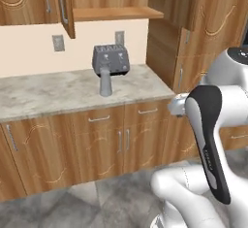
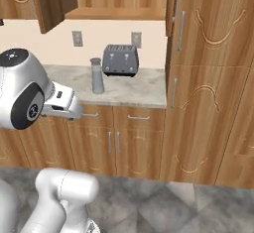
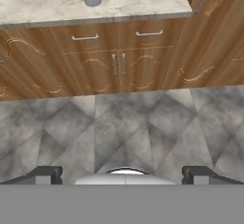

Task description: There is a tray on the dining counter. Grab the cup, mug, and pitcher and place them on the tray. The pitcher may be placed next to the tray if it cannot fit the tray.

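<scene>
Hand view shows the end effector point(image 3: 123, 174) spread wide and empty above the grey floor point(image 3: 124, 127), while the pitcher point(image 1: 105, 81) stands upright on the marble counter point(image 1: 48, 93), toaster point(image 1: 111, 59) just behind at 12 o'clock.

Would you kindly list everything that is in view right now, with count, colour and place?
pitcher: one, grey, upright on the marble worktop, in front of the toaster.
toaster: one, dark grey, at the back of the worktop by the wall.
marble worktop: one, beige-grey, over wooden drawers and doors.
wall outlets: two, grey, on the cream wall above the worktop.
upper cabinets: wood brown, two doors open, above the worktop.
tall cabinet: one, wood brown, right of the worktop.
floor: grey tiles.
gripper: one, dark fingers, open, above the floor, holding nothing.
</scene>
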Controlling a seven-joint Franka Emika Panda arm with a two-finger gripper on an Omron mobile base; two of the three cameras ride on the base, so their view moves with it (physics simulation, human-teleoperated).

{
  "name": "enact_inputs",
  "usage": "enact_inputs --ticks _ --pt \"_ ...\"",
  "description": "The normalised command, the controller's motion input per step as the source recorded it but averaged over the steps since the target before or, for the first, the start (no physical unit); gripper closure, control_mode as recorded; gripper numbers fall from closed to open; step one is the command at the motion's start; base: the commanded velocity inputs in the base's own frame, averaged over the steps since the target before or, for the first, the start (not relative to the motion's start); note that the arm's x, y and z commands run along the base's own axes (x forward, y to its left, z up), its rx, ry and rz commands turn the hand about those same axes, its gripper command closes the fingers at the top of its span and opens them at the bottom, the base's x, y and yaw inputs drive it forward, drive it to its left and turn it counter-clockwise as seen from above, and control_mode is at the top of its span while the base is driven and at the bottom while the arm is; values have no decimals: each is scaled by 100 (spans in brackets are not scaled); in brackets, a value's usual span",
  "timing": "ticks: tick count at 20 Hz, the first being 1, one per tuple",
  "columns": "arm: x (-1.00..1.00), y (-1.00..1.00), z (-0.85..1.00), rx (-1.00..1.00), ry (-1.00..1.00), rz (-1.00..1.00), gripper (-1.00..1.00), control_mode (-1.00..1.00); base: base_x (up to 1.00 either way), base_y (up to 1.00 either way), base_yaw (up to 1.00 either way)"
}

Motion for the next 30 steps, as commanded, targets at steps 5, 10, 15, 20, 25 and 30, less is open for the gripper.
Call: enact_inputs --ticks 5,10,15,20,25,30 --pt "0 0 0 0 0 0 -100 100 59 -4 31" --pt "0 0 0 0 0 0 -100 100 77 -17 11" --pt "0 0 0 0 0 0 -100 100 88 0 5" --pt "0 0 0 0 0 0 -100 100 70 -6 1" --pt "0 0 0 0 0 0 -100 100 31 -1 4" --pt "0 0 0 0 0 0 -100 100 40 0 4"
